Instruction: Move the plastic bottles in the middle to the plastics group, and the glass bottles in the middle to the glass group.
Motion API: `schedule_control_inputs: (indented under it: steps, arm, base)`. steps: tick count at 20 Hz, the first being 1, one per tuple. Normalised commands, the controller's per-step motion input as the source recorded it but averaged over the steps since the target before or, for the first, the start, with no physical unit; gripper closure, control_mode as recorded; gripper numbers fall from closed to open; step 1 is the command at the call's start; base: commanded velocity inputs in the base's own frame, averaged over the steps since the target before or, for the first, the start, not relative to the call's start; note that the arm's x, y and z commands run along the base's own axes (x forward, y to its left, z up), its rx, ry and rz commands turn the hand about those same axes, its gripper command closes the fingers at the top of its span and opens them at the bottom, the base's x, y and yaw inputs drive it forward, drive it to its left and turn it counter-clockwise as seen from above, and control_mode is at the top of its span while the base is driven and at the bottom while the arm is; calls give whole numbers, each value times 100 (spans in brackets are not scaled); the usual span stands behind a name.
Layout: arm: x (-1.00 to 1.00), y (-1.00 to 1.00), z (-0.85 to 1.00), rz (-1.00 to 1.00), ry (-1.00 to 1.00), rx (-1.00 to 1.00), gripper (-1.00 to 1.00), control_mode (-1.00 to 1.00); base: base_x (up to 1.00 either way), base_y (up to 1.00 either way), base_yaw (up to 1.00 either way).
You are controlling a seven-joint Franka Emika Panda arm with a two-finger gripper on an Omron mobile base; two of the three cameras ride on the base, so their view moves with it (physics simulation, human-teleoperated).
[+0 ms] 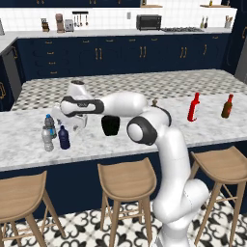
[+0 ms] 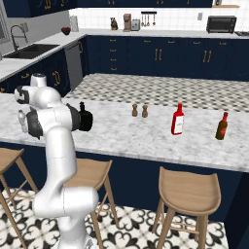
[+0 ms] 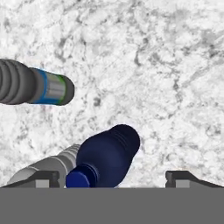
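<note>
Navy blue plastic bottle stands upright on the white marble island counter, at its left end. You see it from above in the hand view, between the two dark fingertips, which stand wide apart and touch nothing. Note the claw as open, hanging just over this bottle, with nothing held.

Just beside the navy bottle, on its left, stands the clear-silvery ribbed plastic bottle with the pale cap. In the left base view the two look close enough to touch; you cannot tell for certain. Directly behind them is the small clear water bottle with the blue cap and blue label band, also upright. All three form one tight cluster.

Squat black glass bottle with a wide round body sits to the right of the cluster, near the middle of the counter, partly hidden by the white arm. Apart from the three plastics.

Well to the right, the tall bright red bottle and the slim brown bottle with a red top stand upright, near each other. Two small brown shakers stand together between the black bottle and the red one, toward the far edge.
</note>
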Motion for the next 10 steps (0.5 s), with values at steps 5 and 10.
schedule_control_inputs:
  steps: [5, 10]
  arm:
    - [7, -36, 44, 2, -4, 0, -100, -100]
    - [-36, -71, 30, 24, -7, 0, -100, -100]
  base:
    - [0, 0, 0]
    - [0, 0, 0]
